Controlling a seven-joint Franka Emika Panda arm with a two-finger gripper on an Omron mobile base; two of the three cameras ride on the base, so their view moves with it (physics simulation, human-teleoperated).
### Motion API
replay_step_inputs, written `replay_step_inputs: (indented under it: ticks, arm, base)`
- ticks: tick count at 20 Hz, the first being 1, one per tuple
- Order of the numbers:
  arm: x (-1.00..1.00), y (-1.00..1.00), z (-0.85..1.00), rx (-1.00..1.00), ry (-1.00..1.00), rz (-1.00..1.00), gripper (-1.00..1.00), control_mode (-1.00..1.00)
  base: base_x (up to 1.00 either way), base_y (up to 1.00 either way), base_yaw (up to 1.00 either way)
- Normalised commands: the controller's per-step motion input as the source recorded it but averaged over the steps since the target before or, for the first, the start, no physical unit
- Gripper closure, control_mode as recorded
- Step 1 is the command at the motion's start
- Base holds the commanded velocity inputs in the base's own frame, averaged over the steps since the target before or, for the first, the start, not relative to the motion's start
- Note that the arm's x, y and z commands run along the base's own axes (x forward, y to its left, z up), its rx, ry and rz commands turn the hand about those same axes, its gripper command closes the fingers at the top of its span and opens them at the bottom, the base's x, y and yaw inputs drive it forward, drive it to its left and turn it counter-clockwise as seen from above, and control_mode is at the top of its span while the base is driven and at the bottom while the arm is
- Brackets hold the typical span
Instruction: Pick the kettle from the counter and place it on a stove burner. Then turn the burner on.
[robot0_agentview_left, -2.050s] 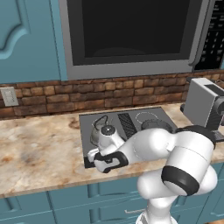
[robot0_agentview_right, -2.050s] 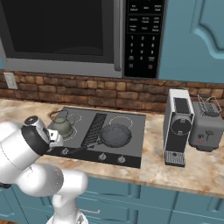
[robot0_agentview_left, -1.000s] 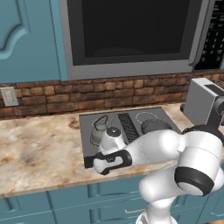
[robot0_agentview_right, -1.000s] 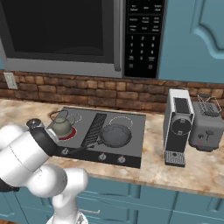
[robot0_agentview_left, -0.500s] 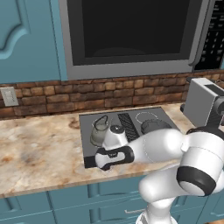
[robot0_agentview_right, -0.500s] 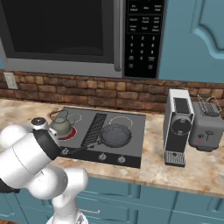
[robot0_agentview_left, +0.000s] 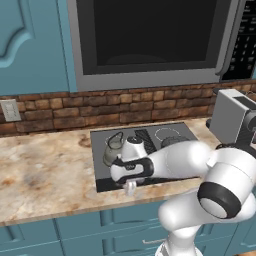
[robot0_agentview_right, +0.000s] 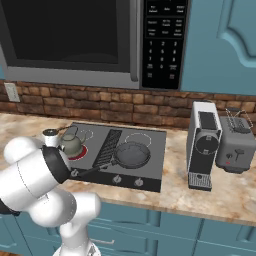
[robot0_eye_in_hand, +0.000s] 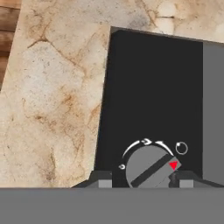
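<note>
One burner (robot0_agentview_right: 80, 151) glows red under kettle (robot0_agentview_right: 70, 143); tool (robot0_eye_in_hand: 140, 181) straddles knob (robot0_eye_in_hand: 149, 167).

We see flat, even rendered light with no glare. Shadows are soft and faint. Textures look slightly blurry in the hand view.

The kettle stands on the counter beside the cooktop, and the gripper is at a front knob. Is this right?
Not quite. The right base view shows the kettle standing on the cooktop, on a burner glowing red, not on the counter. The gripper is indeed at a front knob.
</note>
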Motion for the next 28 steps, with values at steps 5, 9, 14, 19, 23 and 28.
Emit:
replay_step_inputs:
  ticks: [5,9,14,19,23,28]
  arm:
    - [-0.48,0.32,-0.01,-0.20,0.00,0.49,1.00,-1.00]
    - [-0.52,0.33,0.00,-0.22,-0.02,0.52,1.00,-1.00]
    - [-0.52,0.29,0.00,-0.17,-0.03,0.49,1.00,-1.00]
    - [-0.37,0.13,0.00,-0.07,0.00,0.34,1.00,-1.00]
    - [-0.32,0.07,0.00,-0.03,0.00,0.30,1.00,-1.00]
    - [-0.26,0.09,0.00,-0.02,0.00,0.28,1.00,-1.00]
  base:
    - [0.00,0.00,0.00]
    - [0.00,0.00,0.00]
    - [0.00,0.00,0.00]
    - [0.00,0.00,0.00]
    - [0.00,0.00,0.00]
    - [0.00,0.00,0.00]
